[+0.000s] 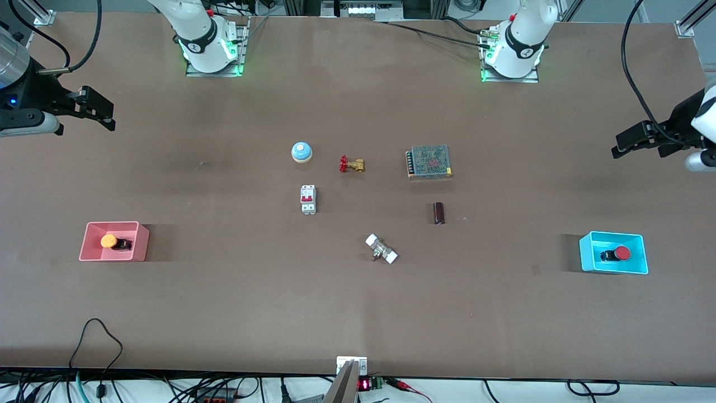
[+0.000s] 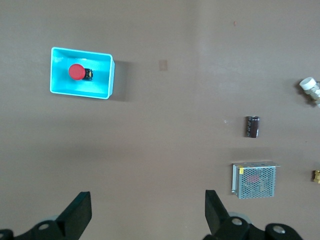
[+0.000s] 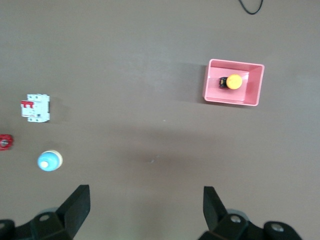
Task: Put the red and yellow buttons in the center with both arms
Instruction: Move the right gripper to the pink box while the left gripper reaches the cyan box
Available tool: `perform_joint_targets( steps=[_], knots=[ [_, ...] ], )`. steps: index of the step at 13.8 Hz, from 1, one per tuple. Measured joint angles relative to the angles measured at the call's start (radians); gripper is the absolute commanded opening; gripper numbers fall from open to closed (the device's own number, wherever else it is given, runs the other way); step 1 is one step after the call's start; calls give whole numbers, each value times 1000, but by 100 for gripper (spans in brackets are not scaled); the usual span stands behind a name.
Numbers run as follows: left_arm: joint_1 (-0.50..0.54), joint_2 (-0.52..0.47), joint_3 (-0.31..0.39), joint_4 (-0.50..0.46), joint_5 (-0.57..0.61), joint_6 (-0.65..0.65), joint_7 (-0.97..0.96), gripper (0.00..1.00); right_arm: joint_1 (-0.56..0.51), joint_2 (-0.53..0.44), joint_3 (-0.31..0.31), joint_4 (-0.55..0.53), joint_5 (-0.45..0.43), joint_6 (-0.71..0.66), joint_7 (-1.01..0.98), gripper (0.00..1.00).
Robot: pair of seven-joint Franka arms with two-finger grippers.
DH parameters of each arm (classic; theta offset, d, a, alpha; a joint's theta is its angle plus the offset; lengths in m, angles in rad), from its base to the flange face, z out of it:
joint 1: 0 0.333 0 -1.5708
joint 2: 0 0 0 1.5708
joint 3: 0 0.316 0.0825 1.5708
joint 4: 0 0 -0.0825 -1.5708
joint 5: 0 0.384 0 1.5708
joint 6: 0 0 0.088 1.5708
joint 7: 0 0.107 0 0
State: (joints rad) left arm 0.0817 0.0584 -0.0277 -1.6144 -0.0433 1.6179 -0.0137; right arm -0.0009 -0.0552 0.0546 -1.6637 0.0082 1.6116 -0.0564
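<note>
The red button (image 1: 620, 254) lies in a cyan bin (image 1: 590, 246) at the left arm's end of the table; it also shows in the left wrist view (image 2: 76, 72). The orange-yellow button (image 1: 109, 241) lies in a pink bin (image 1: 92, 254) at the right arm's end; it also shows in the right wrist view (image 3: 233, 81). My left gripper (image 1: 629, 143) hangs open and empty high over bare table at its end. My right gripper (image 1: 100, 112) hangs open and empty high over bare table at its end. Both show wide-open fingers in their wrist views (image 2: 80, 212) (image 3: 80, 202).
In the middle stand a blue-and-white dome bell (image 1: 301, 151), a red-handled brass valve (image 1: 351, 164), a white circuit breaker (image 1: 308, 199), a mesh power supply (image 1: 429, 162), a dark capacitor (image 1: 439, 213) and a white-capped fitting (image 1: 381, 249). Cables run along the table's near edge.
</note>
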Motion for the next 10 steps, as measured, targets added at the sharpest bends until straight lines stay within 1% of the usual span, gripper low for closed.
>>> perform_joint_targets(
  steps=[2,6,8,10],
  knots=[
    [2,67,1,8,33,12,0,100,-17,4,-13,0,43,0,0,100],
    [17,253,9,76,46,55,0,100,-24,10,-17,0,54,0,0,100],
    [64,343,18,120,46,109,1,100,-24,10,-17,0,54,1,0,100],
    [128,433,21,157,46,207,34,100,-24,14,-17,0,54,10,-1,100]
  ],
)
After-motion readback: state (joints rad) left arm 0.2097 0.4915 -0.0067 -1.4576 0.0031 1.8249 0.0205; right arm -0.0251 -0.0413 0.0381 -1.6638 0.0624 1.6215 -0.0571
